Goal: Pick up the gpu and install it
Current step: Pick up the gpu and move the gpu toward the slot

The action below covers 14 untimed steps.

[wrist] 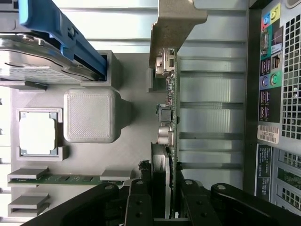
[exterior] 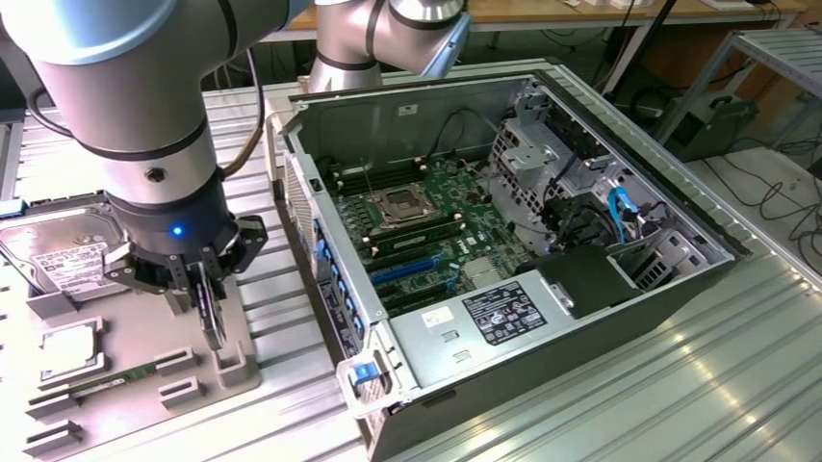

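Green gpu (wrist: pixel 172 122), silver bracket (wrist: pixel 175 28), grey tray (wrist: pixel 134 155).

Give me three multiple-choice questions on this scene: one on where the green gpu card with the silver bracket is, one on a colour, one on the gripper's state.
1. Where is the green gpu card with the silver bracket? A plugged into a board slot; B hanging above the grey fixture tray, at the exterior view's left of the open black computer case; C flat on the floor.
2. What colour is the plastic rail on the silver hard drive? A red; B yellow; C blue.
3. The gripper is: A shut on the gpu card; B wide open; C shut on nothing.
Answers: B, it hangs above the tray; C, the rail is blue; A, its fingers press both card faces.
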Each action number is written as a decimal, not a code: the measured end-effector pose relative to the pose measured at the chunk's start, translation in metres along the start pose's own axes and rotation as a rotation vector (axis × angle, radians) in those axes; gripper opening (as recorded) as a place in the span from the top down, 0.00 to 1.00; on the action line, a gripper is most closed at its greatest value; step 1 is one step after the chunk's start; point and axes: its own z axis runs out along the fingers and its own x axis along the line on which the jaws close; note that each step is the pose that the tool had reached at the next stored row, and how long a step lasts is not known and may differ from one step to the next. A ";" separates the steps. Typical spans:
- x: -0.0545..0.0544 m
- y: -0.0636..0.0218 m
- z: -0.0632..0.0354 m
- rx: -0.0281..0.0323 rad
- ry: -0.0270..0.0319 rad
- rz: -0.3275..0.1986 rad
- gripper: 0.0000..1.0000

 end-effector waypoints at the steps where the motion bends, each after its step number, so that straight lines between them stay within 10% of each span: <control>1: 0.000 0.0000 -0.0003 -0.0001 -0.0001 0.000 0.72; 14: 0.000 0.0003 -0.0082 -0.0002 0.0014 0.000 0.72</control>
